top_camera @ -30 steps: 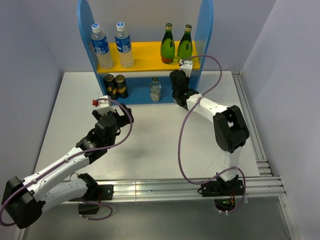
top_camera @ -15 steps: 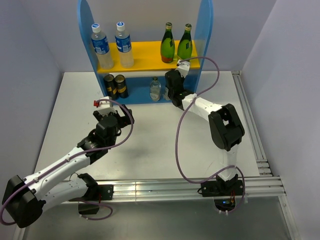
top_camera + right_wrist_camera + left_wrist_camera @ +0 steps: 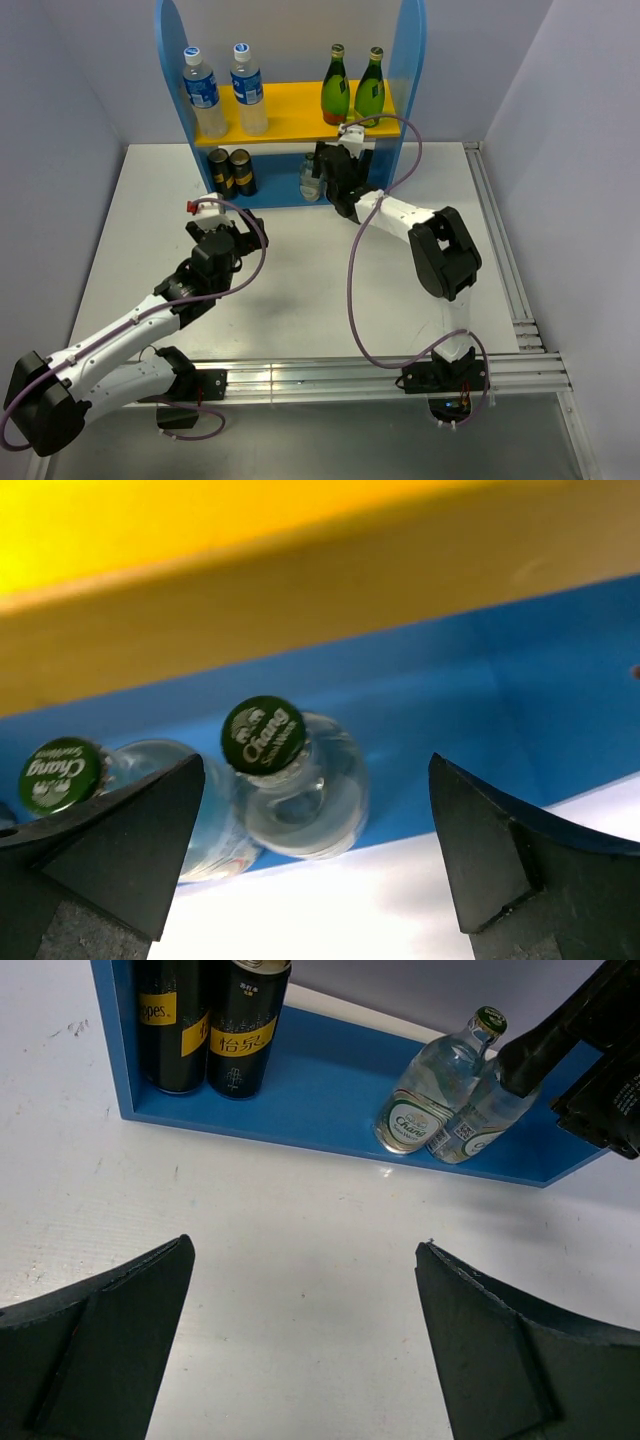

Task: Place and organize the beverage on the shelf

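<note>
Top: shelf at desk far edge. Blue-label bottles left and green bottles right on its yellow board. Cans and short clear bottles on the base. Left gripper open, mid-desk.
Left wrist: short clear bottles touching, side by side.
Right wrist: right gripper spread wide, one short bottle between the jaws, not gripped.

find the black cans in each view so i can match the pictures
Top external: cans stand at the left end of the shelf, lower level.
Left wrist: cans at the top left, on the blue base.
Right wrist: not in it.
Shared landmark: the short bottles with green caps, seen in all three.
</note>
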